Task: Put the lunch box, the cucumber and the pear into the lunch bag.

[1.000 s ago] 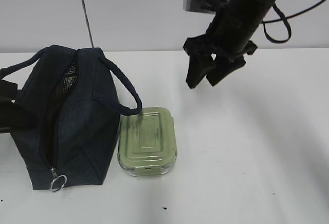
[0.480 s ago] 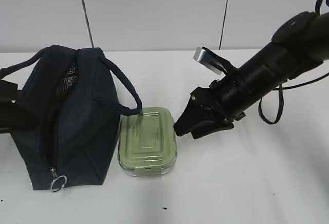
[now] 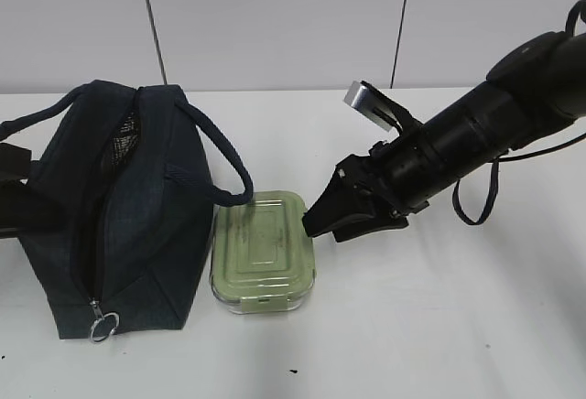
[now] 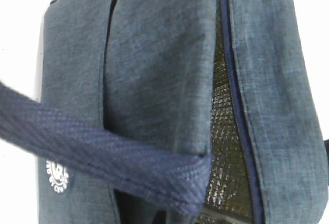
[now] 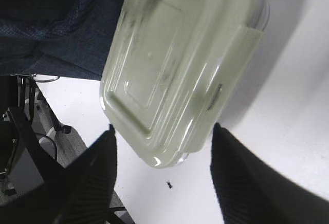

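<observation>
The lunch box [image 3: 263, 253] sits on the table [image 3: 439, 326], touching the lunch bag [image 3: 110, 225], not yet packed. The right gripper [image 3: 316, 223] hovers at its edge, jaws spread wide and empty. Cucumber and pear aren't visible; the left gripper can't be seen.

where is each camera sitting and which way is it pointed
Exterior: in front, slanting down at the table; right arm reaching in.
Left wrist: close against the lunch bag, its silver lining showing; no fingers visible.
Right wrist: looks down at the lunch box between spread fingers.
Shared: exterior and right wrist both show lunch box beside bag.
</observation>
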